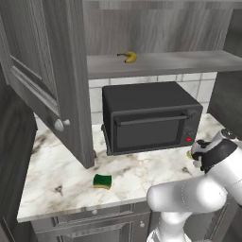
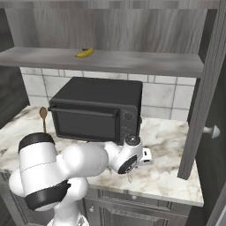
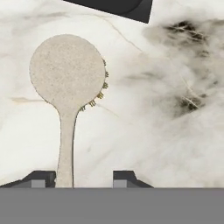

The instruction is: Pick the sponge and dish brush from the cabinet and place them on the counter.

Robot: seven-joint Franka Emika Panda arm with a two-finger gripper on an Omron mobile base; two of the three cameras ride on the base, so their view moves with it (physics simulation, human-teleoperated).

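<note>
- Low over the counter (image 1: pixel 61 165) the gripper (image 3: pixel 83 177) is held, pointing down at the marble just in front of the black microwave (image 1: pixel 149 116), near its right front corner.
- In the hand view the two dark fingertips (image 3: pixel 124 177) are seen parted, with the dish brush (image 3: pixel 68 87) lying flat on the marble; its handle runs down beside the left tip, inside the gap, and whether it is touched cannot be told.
- No clamping on the handle is shown; the jaws are partly apart.
- The brush head is seen round and pale from the back, with small yellow bristles showing along one edge.
- From the right base view the arm is seen bent sharply, the elbow folded low and the wrist (image 2: pixel 132 156) reaching forward over the counter edge.
- The sponge (image 1: pixel 102 181) is lying on the counter to the left, well apart from the gripper, below the open cabinet (image 1: pixel 47 71) door.
- A banana (image 1: pixel 128 56) is lying on the cabinet shelf.
- A brown spoon (image 2: pixel 43 115) is lying left of the microwave.
</note>
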